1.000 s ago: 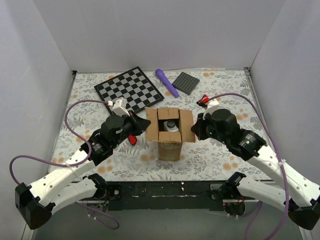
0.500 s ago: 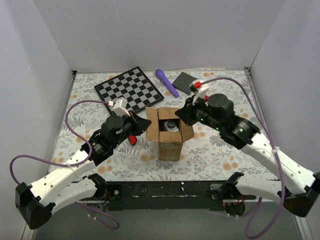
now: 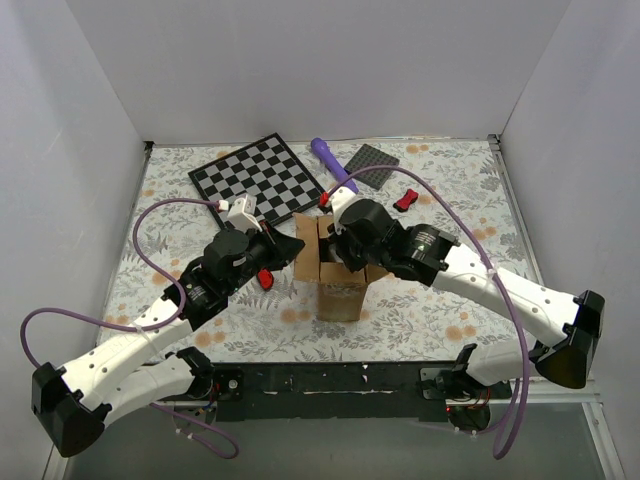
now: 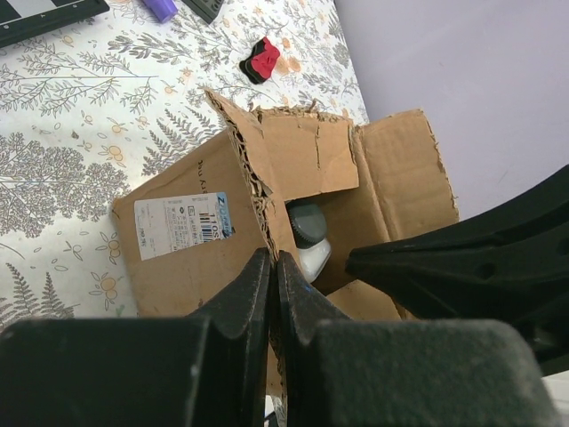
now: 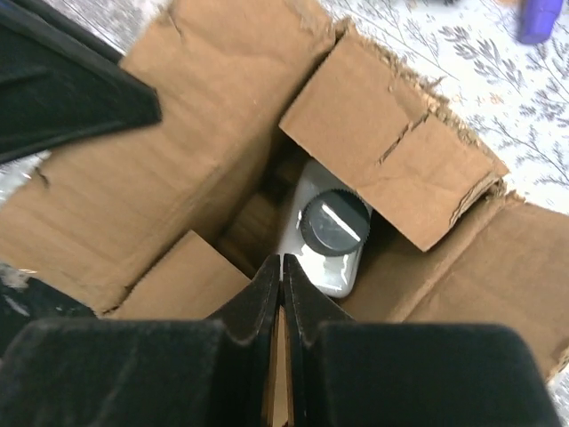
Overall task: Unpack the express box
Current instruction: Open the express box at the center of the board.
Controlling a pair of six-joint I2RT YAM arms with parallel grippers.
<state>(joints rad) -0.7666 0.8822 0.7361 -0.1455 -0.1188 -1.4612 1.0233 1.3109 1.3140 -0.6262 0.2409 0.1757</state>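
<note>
Centre of the table point(image 3: 440, 300), seen from above: the box point(image 3: 340, 298) stands upright with its flaps spread. Inside it is a white bottle point(image 5: 331, 227) with a dark cap. Your left end effector point(image 4: 272, 263) is clamped tight on the torn edge of the flap at the box's left side. Your right end effector point(image 5: 283, 265) hangs over the opening, fingers pressed together and empty, tips just beside the bottle.

The risks, as a judgement: go down with those fingers together and you will likely shove the bottle, or jam on the inner flap overhanging it at the upper right of the right wrist view. Pull harder on the left flap and the ragged cardboard may rip, or the box may tip.

Hidden from you are the bottle's body below its shoulders, anything else in the box, and, from above, the right fingertips under their own wrist.
</note>
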